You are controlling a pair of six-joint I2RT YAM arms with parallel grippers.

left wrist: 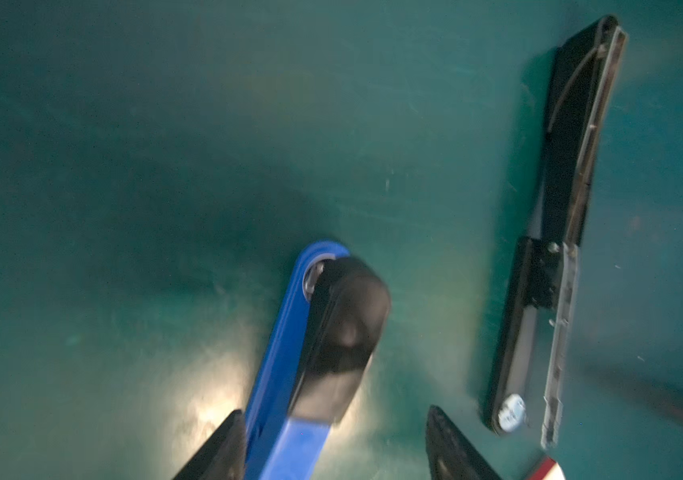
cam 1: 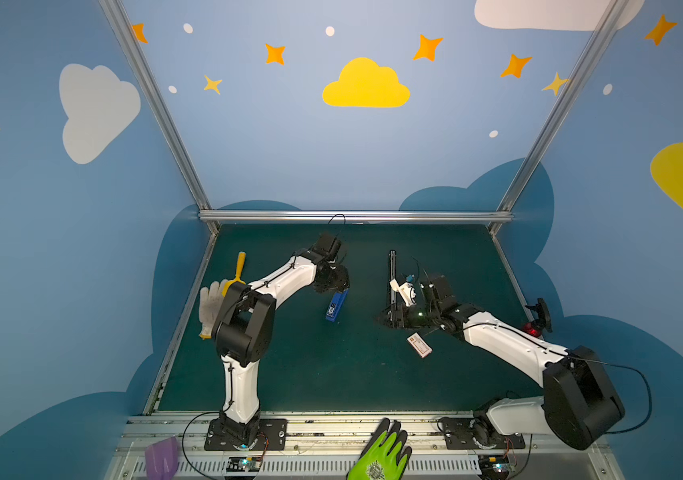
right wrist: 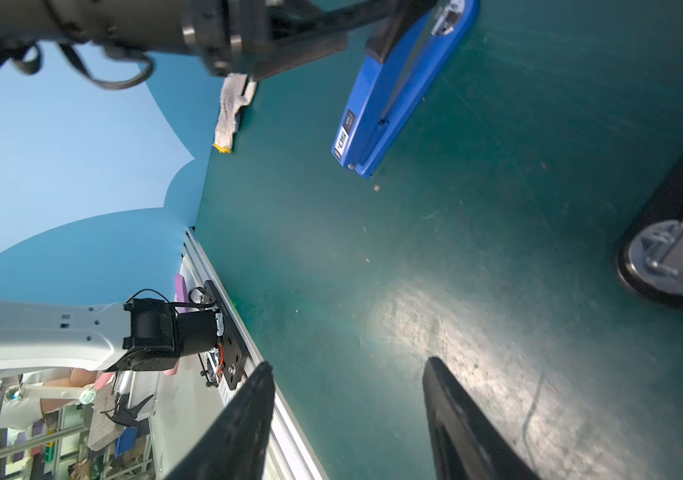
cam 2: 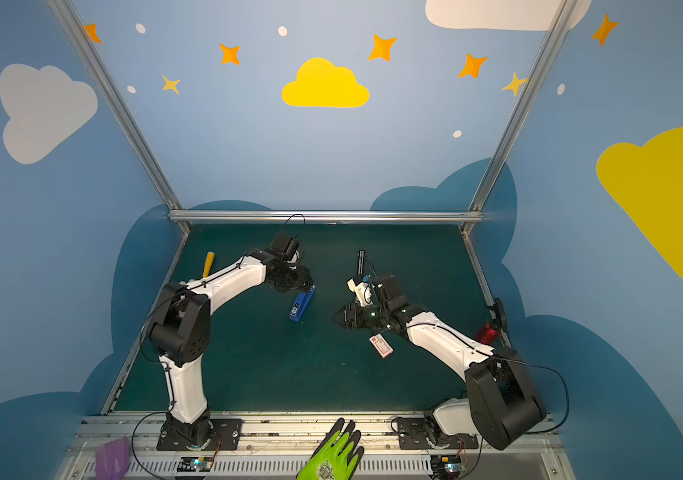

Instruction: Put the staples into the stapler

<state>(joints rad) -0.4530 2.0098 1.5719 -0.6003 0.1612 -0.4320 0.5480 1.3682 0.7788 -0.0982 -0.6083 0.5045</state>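
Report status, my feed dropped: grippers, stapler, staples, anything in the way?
Left gripper open, straddling blue stapler. Right gripper open, empty, beside opened black stapler. Staples not in sight; white box lies near right gripper.

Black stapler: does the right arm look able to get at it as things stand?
Probably yes: the right gripper, jaws open and empty, hangs beside one end of the black stapler, with only bare mat between them.

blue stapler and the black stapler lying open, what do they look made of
The blue stapler: smooth, glossy blue shell, painted metal or hard plastic, the look leaves it open. The black stapler: matt black body, likely plastic; its rail is bare dull grey with punched holes, so probably metal.
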